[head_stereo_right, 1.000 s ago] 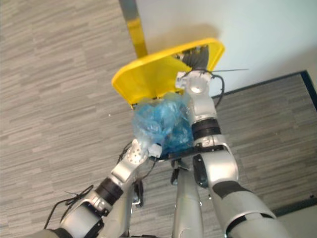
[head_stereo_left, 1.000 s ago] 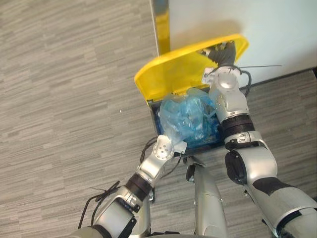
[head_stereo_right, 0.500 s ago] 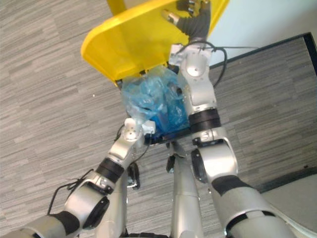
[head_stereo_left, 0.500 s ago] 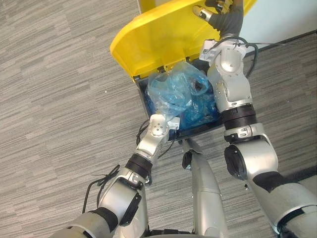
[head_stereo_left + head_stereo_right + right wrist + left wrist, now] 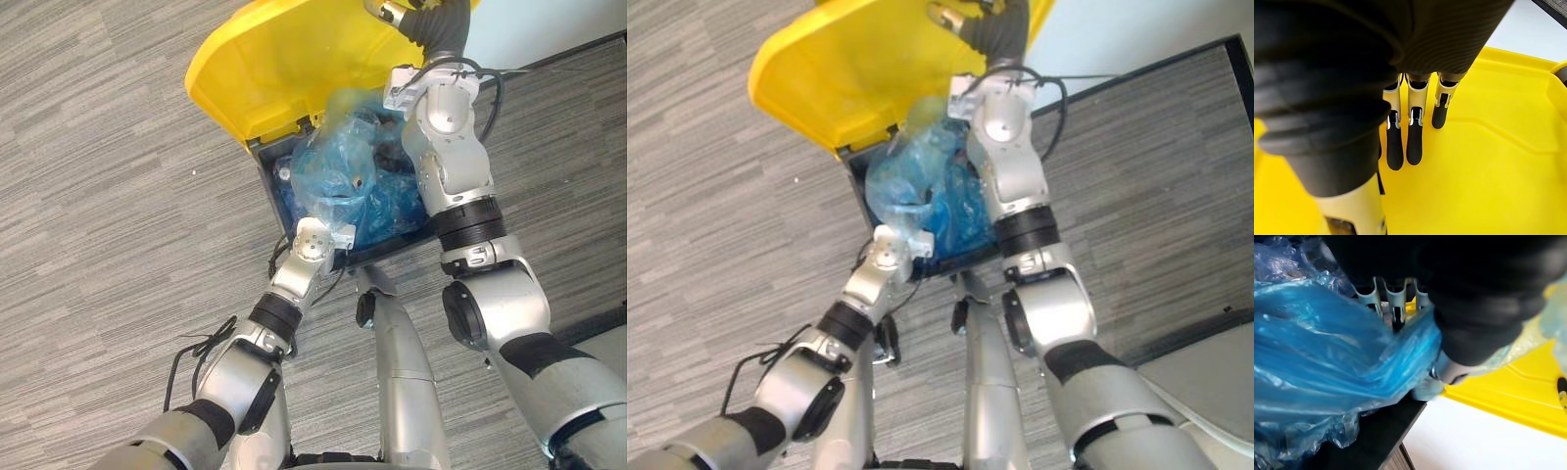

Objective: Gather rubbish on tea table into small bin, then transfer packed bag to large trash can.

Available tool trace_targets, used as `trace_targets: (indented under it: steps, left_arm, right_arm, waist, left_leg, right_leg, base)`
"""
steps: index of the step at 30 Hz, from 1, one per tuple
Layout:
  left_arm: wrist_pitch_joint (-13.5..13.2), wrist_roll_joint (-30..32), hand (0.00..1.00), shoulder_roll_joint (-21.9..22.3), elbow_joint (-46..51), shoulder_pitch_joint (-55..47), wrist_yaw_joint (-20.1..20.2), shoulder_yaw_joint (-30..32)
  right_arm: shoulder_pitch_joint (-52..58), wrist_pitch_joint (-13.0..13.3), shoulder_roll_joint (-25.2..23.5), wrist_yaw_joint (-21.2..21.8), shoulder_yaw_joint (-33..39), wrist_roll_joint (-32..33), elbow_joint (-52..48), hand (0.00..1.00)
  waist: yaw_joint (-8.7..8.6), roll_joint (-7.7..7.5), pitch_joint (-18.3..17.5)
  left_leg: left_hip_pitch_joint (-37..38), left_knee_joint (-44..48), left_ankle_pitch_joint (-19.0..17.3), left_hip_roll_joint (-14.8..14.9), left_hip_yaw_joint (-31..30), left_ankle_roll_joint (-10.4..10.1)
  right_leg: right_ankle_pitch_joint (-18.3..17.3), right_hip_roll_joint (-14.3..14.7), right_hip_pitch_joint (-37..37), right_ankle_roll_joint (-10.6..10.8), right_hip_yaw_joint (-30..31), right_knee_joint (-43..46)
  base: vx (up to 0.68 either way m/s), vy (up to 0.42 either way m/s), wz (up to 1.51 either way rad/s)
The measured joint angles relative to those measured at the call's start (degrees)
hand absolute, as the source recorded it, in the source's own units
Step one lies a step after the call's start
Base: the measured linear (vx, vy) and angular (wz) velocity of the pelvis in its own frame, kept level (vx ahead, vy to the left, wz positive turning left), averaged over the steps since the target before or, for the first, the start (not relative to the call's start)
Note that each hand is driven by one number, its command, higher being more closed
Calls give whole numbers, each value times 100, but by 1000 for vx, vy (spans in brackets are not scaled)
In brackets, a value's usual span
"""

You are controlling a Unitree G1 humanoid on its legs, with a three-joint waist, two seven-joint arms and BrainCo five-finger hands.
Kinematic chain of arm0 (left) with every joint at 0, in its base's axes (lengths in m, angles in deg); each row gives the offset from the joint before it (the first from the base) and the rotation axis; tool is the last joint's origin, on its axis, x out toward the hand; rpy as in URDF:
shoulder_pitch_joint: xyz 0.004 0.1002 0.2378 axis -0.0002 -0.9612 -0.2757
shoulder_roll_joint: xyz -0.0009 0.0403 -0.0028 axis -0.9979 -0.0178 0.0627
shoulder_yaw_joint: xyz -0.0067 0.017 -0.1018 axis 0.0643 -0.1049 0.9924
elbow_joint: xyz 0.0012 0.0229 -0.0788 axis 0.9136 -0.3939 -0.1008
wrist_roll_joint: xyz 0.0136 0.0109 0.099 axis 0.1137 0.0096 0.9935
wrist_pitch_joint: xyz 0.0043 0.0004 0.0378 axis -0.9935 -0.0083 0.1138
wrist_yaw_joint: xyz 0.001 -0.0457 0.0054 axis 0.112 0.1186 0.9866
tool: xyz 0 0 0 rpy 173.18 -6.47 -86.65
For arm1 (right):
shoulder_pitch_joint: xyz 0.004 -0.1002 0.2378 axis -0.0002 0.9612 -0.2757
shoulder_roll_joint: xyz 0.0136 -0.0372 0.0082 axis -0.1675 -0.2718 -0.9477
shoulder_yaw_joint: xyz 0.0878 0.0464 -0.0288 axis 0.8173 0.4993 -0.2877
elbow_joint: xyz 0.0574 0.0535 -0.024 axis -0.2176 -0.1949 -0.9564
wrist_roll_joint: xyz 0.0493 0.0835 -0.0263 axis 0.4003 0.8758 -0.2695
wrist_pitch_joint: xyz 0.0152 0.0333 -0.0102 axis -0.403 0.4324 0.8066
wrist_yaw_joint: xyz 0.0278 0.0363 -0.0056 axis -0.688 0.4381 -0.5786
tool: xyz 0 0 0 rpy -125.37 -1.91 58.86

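The packed blue bag point(image 5: 353, 186) sits in the mouth of the dark large trash can point(image 5: 266, 191), bulging above its rim. My left hand point(image 5: 1474, 293) is at the can's near edge, against the bag. Its fingers point(image 5: 1396, 301) reach out straight along the blue plastic point(image 5: 1327, 347), and a fold of the bag covers their tips. My right hand point(image 5: 431, 15) is raised behind the bag. Its straight fingers point(image 5: 1413, 142) rest flat on the inside of the yellow lid point(image 5: 1488, 161) and hold the lid point(image 5: 265, 69) upright.
Grey striped carpet point(image 5: 108, 225) surrounds the can to the left and in front. A pale wall point(image 5: 558, 24) with a dark skirting line stands behind the can at the right. The can's black rim point(image 5: 1376, 440) lies just below the bag.
The whole picture has shifted, so the camera has moved. The bag has settled lower into the can. My right hand still holds the lid up.
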Motion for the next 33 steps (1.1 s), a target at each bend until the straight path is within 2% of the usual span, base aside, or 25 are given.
trace_targets:
  steps: [6, 11, 14, 17, 21, 23, 25, 27, 28, 29, 30, 31, 32, 33]
  left_arm:
    - [10, 72, 0, -104, -20, -13, -3, -6]
    - [-2, 76, 0, -131, 780, -681, -9, -9]
    - [-19, 132, 0, -271, 1314, -1447, 3, -1]
    - [-35, 139, 0, -459, 1856, -2447, 50, 150]
    - [-119, 59, 0, -640, 2193, -3760, 351, 415]
    - [-119, 42, 0, -732, 2148, -4442, 579, 590]
    - [-119, 68, 0, -730, 1792, -4861, 740, 793]
    - [-87, 110, 0, -701, 1212, -5032, 817, 1065]
    - [-4, 255, 0, -565, 829, -5066, 860, 1351]
    - [20, 356, 0, -443, 446, -5131, 879, 1676]
    - [58, 433, 0, -433, 262, -5131, 878, 1774]
    - [170, 636, 0, -438, -58, -5204, 876, 1874]
    - [185, 651, 0, -435, -149, -5277, 876, 1919]
    - [237, 762, 0, -439, -296, -5341, 875, 1980]
  right_arm:
    - [54, -69, -14, 30, 8, -13, 283, 0]
    - [763, -91, -125, 110, 127, -71, 217, 0]
    - [1504, -116, -210, 223, 228, -285, 122, 0]
    - [2504, -143, -268, 319, 261, -471, -55, 0]
    - [3706, -215, -301, 490, 331, -697, -261, 0]
    - [4397, -221, -459, 637, 330, -811, -337, 0]
    - [5084, -220, -589, 762, 283, -941, -466, 0]
    - [5645, -218, -728, 870, 275, -1152, -487, 0]
    - [5954, -209, -802, 927, 282, -1155, -522, 0]
    - [6227, -210, -871, 964, 300, -1162, -556, 0]
    - [6387, -199, -901, 968, 324, -1195, -561, 0]
    - [6856, -175, -949, 987, 377, -1354, -467, 0]
    - [7011, -169, -994, 994, 418, -1377, -398, 0]
    - [7209, -153, -1079, 989, 520, -1437, -296, 0]
  waist:
    - [-2, -4, -2]
    - [13, -62, -36]
    - [81, -95, -71]
    - [220, -134, -118]
    - [273, -139, -213]
    - [296, -191, -322]
    - [302, -216, -473]
    - [293, -273, -758]
    - [288, -297, -866]
    - [287, -274, -947]
    - [229, -294, -959]
    - [165, -415, -1098]
    - [169, -437, -1174]
    - [201, -562, -1315]
  left_leg:
    - [314, -70, 3, -58, -4, 2]
    - [914, -345, 51, -173, -22, 62]
    - [1395, -664, 122, -267, -25, 94]
    - [1958, -1071, 235, -319, -44, 42]
    - [2654, -1608, 403, -484, -143, 2]
    - [3138, -1939, 498, -570, -134, 22]
    - [3571, -2275, 578, -635, -126, 45]
    - [3757, -2524, 693, -665, -97, 34]
    - [3898, -2772, 858, -615, -27, 30]
    - [4031, -3126, 1111, -488, 75, -24]
    - [4144, -3320, 1242, -484, 45, -39]
    - [4509, -3790, 1509, -469, -16, -128]
    - [4565, -3897, 1553, -451, -25, -168]
    - [4562, -3950, 1583, -432, -24, -218]
  right_leg:
    - [-25, -52, 277, -7, -2, 26]
    - [-112, -162, 783, -66, -11, 67]
    - [-233, -241, 1145, -55, -12, 66]
    - [-393, -282, 1557, -64, -47, 89]
    - [-655, -450, 2070, -93, -147, 203]
    - [-794, -531, 2383, -90, -142, 277]
    - [-866, -585, 2684, -11, -135, 256]
    - [-773, -593, 2805, 163, -129, 131]
    - [-462, -520, 2947, 578, -81, -176]
    - [-541, -464, 2906, 229, 44, 259]
    - [-720, -553, 2878, -16, 60, 941]
    - [-940, -690, 3043, -157, 221, 2151]
    - [-1031, -729, 3196, -145, 290, 2389]
    - [-1256, -694, 3339, -39, 390, 2300]
  base:
    - [-12, -80, 3]
    - [-14, -81, 11]
    - [14, -78, 13]
    - [50, -82, 14]
    - [63, -45, 23]
    - [50, -19, 7]
    - [38, -6, 3]
    - [11, 12, -5]
    - [-8, 10, -21]
    - [-25, -9, -8]
    - [30, -64, 15]
    - [75, -82, 29]
    - [100, -97, 16]
    - [0, -149, 0]
